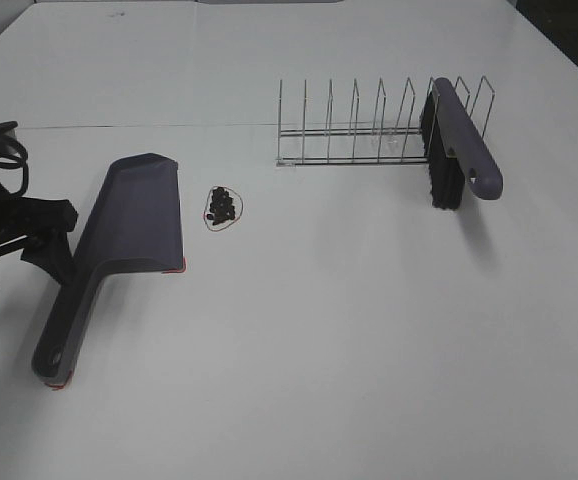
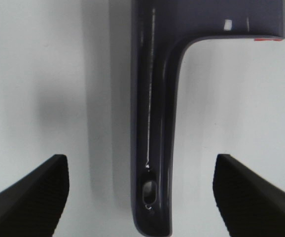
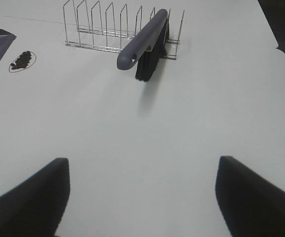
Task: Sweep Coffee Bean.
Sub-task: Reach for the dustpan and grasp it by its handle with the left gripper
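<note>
The coffee beans [image 1: 221, 205] lie in a small dark heap inside a thin red wire loop, just right of the grey dustpan [image 1: 134, 215]. The dustpan lies flat, its handle [image 1: 59, 335] pointing toward the near left. My left gripper [image 1: 67, 242] is open beside the handle. In the left wrist view the handle [image 2: 152, 148] runs between the two spread fingers [image 2: 29, 197]. My right gripper [image 3: 142, 197] is open and empty over bare table, far from the beans [image 3: 21, 60]. It is out of the exterior view.
A grey brush [image 1: 459, 145] with black bristles rests in a wire rack [image 1: 354, 135] at the back right. It also shows in the right wrist view [image 3: 142, 42]. The table's dark edge [image 3: 280, 34] runs along the right.
</note>
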### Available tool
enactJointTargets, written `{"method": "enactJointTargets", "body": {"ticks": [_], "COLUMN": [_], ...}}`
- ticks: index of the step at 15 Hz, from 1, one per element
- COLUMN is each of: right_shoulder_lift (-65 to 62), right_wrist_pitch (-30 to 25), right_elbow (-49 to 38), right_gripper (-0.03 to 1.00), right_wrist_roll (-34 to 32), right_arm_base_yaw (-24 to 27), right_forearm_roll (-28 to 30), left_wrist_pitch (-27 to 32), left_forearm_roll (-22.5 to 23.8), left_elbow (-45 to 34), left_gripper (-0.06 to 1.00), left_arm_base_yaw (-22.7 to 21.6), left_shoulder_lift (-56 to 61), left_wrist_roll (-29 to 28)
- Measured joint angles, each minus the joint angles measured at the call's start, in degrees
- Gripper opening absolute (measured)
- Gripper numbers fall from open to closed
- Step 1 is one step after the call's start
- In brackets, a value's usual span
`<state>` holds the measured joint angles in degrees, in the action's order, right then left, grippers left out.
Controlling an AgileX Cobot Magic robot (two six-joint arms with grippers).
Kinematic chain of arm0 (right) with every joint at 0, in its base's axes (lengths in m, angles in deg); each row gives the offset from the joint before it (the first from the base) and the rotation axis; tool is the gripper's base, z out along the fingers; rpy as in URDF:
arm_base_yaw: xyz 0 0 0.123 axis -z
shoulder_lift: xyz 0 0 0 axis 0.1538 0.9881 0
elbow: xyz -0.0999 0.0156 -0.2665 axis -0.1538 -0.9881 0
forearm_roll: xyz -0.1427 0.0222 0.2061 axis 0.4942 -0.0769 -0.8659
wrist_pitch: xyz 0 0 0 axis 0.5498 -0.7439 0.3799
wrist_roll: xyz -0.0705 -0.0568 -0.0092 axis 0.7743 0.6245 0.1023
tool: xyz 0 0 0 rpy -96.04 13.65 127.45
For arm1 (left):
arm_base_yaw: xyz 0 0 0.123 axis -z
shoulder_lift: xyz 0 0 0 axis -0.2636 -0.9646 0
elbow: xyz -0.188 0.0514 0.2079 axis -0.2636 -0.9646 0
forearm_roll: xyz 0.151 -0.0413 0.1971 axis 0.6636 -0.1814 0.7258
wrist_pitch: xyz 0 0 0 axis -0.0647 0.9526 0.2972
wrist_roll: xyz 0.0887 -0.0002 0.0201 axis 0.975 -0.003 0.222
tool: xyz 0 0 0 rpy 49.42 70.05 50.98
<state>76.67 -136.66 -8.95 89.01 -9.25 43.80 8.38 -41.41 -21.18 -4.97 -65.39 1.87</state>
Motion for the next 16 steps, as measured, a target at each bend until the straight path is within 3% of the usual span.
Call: {"method": "enactJointTargets", "body": {"ticks": [7,11,16], "right_shoulder_lift": [0.0,0.0,0.0], "right_wrist_pitch": [0.0,0.0,0.0], "right_elbow": [0.0,0.0,0.0], "right_gripper": [0.75,0.75,0.75], "right_wrist_roll": [0.0,0.0,0.0], "right_arm_base_yaw": [0.0,0.0,0.0], "right_forearm_roll": [0.0,0.0,0.0], "left_wrist_pitch": [-0.29,-5.44,-5.56], "left_forearm_roll": [1.55,1.95,2.98], "left_elbow": [2.46,2.46,3.38], "left_gripper": [0.74,0.74,0.7], "left_arm_base_yaw": [2.58,4.87,5.44], "left_shoulder_lift": [-6.76,-10.26,-11.92], "left_wrist_roll": [-3.15,-3.27,-4.76]}}
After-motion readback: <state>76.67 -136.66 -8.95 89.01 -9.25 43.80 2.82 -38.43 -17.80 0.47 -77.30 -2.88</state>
